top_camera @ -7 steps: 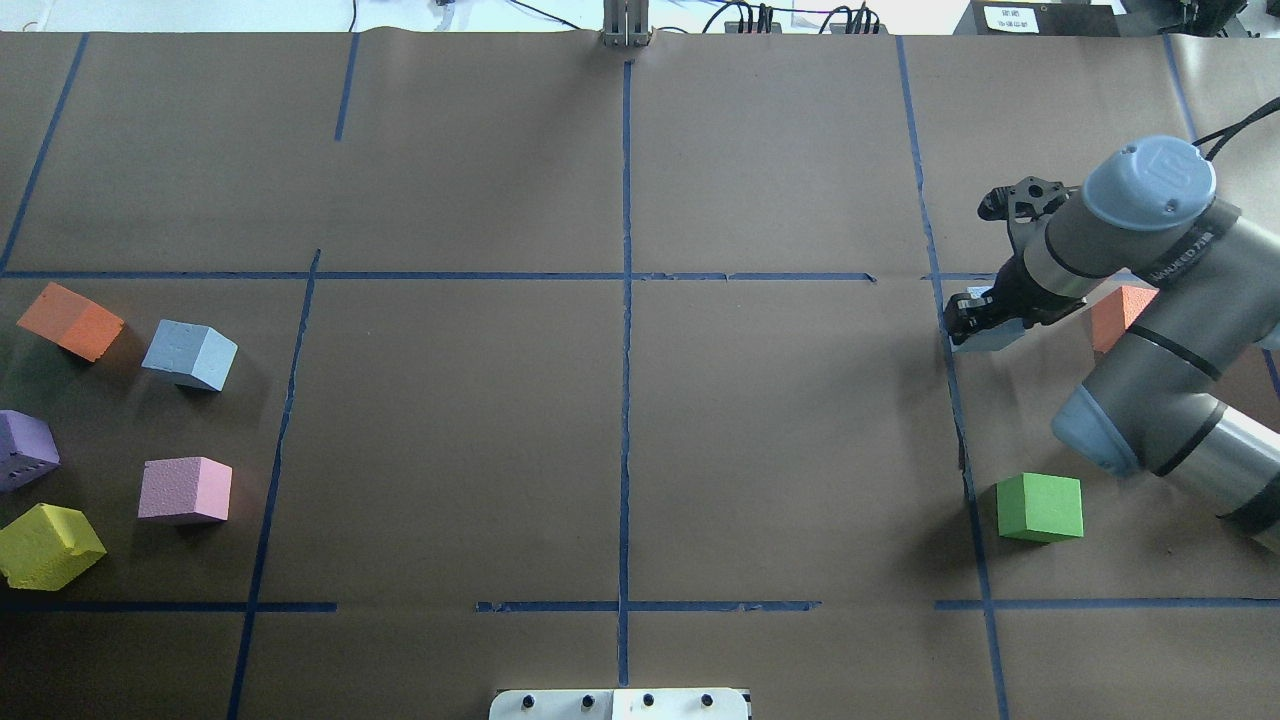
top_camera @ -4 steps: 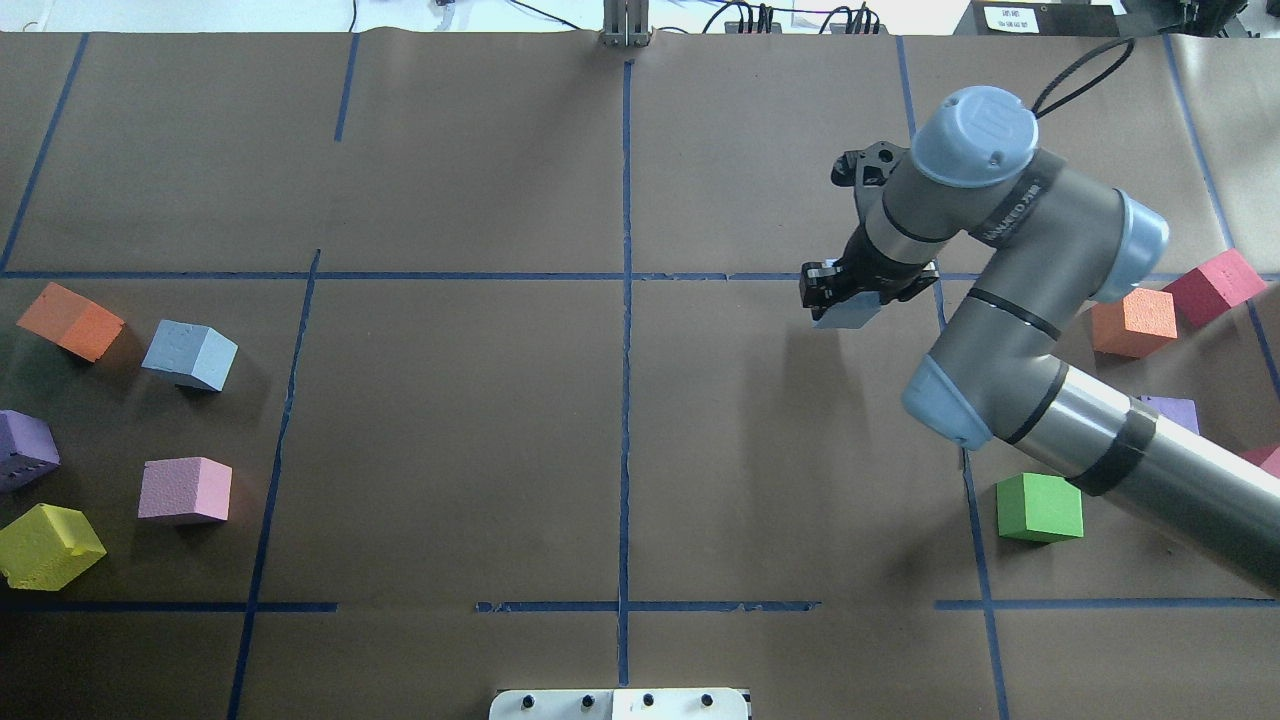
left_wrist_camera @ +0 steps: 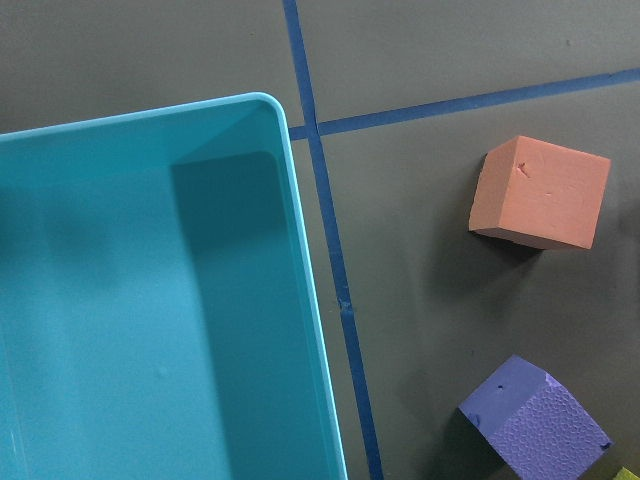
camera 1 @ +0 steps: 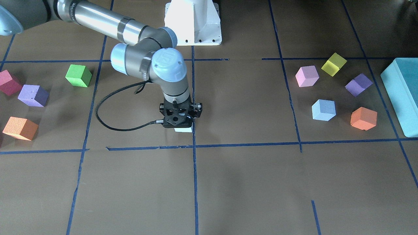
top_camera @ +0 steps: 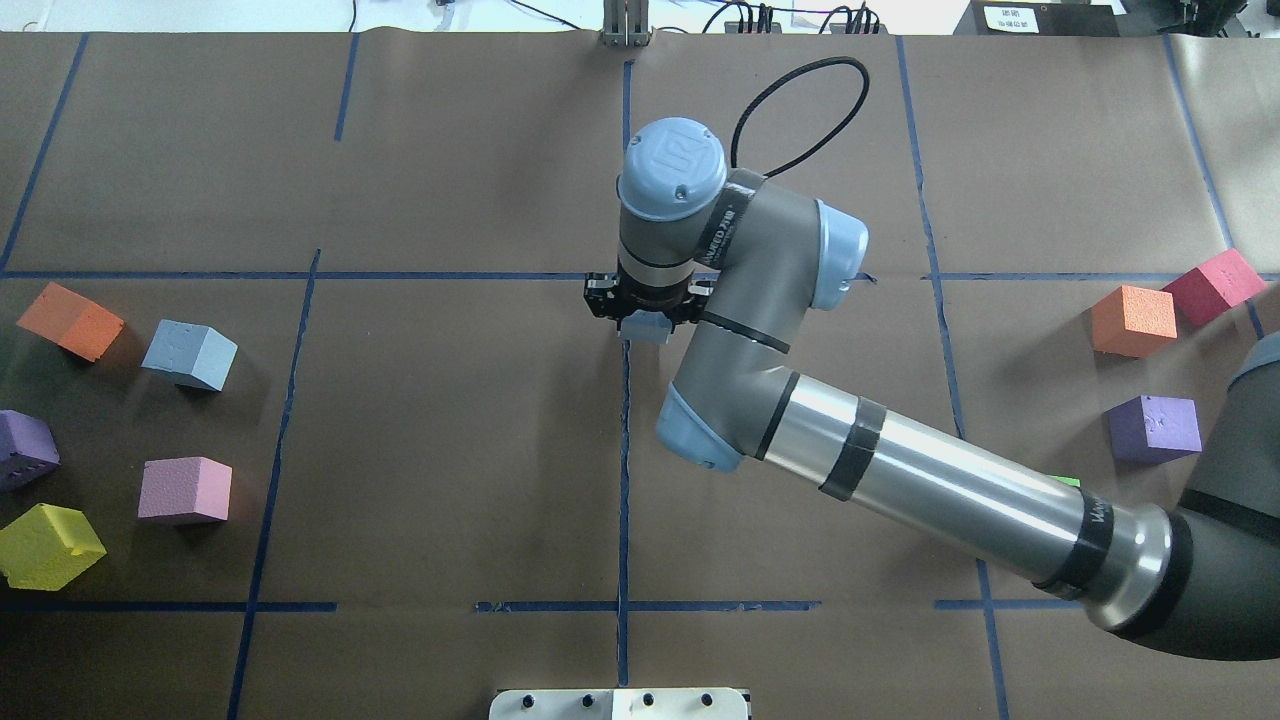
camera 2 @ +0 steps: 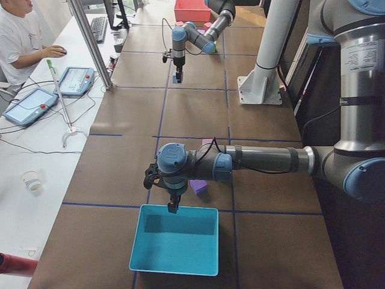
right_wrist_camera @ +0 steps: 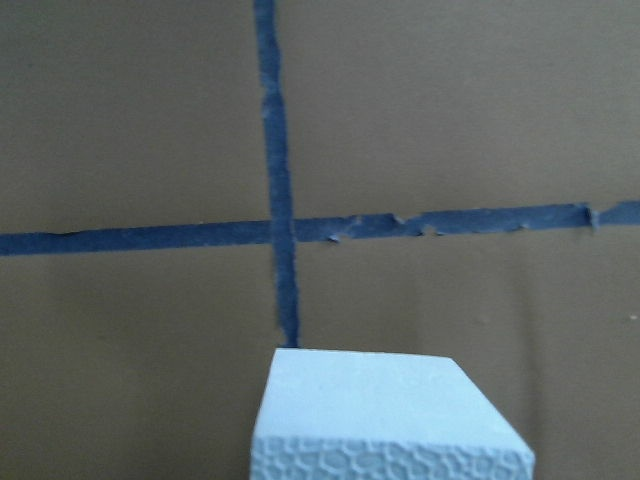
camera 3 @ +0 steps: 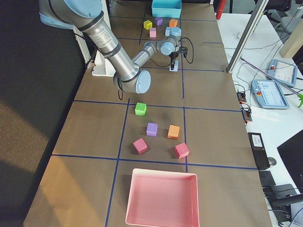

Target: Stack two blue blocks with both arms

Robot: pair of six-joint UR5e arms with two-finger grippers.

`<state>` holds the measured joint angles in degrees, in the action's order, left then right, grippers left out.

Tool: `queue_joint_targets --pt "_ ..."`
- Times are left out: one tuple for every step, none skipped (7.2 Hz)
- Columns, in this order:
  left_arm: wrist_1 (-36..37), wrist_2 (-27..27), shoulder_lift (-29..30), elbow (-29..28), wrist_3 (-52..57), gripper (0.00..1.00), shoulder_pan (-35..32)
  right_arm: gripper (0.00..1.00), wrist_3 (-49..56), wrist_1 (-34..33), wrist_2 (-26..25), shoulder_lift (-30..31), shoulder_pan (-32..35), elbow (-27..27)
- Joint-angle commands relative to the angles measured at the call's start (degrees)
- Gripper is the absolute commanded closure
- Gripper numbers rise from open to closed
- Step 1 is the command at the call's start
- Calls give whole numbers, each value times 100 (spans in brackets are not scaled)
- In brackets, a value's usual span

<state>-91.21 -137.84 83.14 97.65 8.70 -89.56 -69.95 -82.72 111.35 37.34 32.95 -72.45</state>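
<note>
My right gripper (top_camera: 647, 318) is shut on a pale blue foam block (top_camera: 645, 331) and holds it low over the tape crossing at the table's centre. The front-facing view shows the gripper (camera 1: 180, 125) pointing straight down with the block (camera 1: 183, 130) under it. The block (right_wrist_camera: 390, 415) fills the bottom of the right wrist view. The other blue block (top_camera: 190, 355) lies free on the left side, also seen in the front-facing view (camera 1: 323, 110). My left gripper (camera 2: 173, 206) hangs over the teal box (camera 2: 174, 244); I cannot tell if it is open or shut.
Orange (top_camera: 70, 320), purple (top_camera: 25, 448), pink (top_camera: 185, 490) and yellow (top_camera: 48, 545) cubes lie by the free blue block. Orange (top_camera: 1133, 320), red (top_camera: 1212, 285), purple (top_camera: 1155, 428) and green (camera 1: 78, 75) cubes lie on the right. A pink tray (camera 3: 137, 208) stands at the right end.
My right arm has swung left from the table's right side to its centre, carrying the pale blue block. The cubes on the left have not moved.
</note>
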Motion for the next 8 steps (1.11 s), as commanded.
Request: queue_joint_targets --pt "7 3 0 -9 0 0 0 68 -71 11 -192 -192 -280 319" --pt "7 -5 0 -9 0 0 0 1 -88 11 -567 -192 -385 320" --pt "7 -6 0 -9 0 0 0 0 -45 11 -614 -200 -395 320" --pt "7 3 0 -9 0 0 0 0 -19 2 -606 -261 -386 302" --pt "-2 12 0 -9 0 0 0 0 -10 -33 -562 -332 -299 224" --pt "-2 29 0 0 0 0 0 0 17 -42 -196 -315 41 49" --pt "-2 30 -52 78 0 0 9 0 121 -260 42 -245 366 -179" --pt "-11 38 -44 70 -17 0 44 0 731 -1054 271 -236 735 -651"
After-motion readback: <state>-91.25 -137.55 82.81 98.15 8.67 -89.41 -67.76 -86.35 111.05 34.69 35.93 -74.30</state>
